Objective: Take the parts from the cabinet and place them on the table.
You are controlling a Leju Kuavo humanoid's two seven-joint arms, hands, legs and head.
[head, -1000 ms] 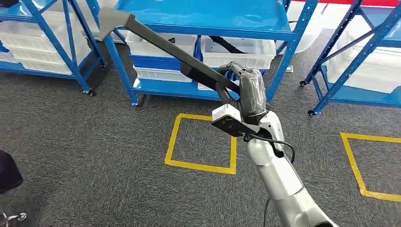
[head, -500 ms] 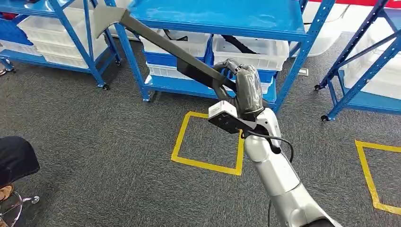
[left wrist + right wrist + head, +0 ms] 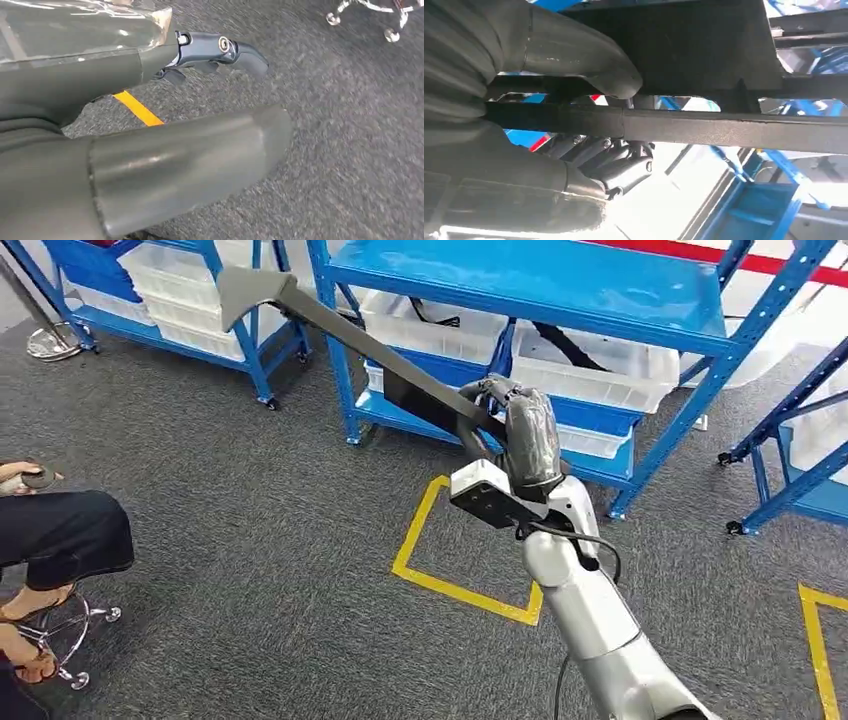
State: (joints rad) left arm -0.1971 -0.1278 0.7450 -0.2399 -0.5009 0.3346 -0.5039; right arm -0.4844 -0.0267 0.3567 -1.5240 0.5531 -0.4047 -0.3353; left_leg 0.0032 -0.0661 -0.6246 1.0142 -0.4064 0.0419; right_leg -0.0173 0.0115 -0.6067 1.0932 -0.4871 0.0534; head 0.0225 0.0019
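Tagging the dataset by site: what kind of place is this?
Likely a warehouse or parts storeroom: blue steel racks on casters holding white plastic bins, plus yellow tape squares marking spots on grey carpet.

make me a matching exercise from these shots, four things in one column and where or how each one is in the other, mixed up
Things:
1. long dark part
2. white bins
3. yellow tape square
4. left hand

Places or states:
A. on the grey carpet
B. hanging over the floor, holding nothing
C. gripped in the right hand
D. on the blue rack's lower shelves

Pairs: 1-C, 2-D, 3-A, 4-B
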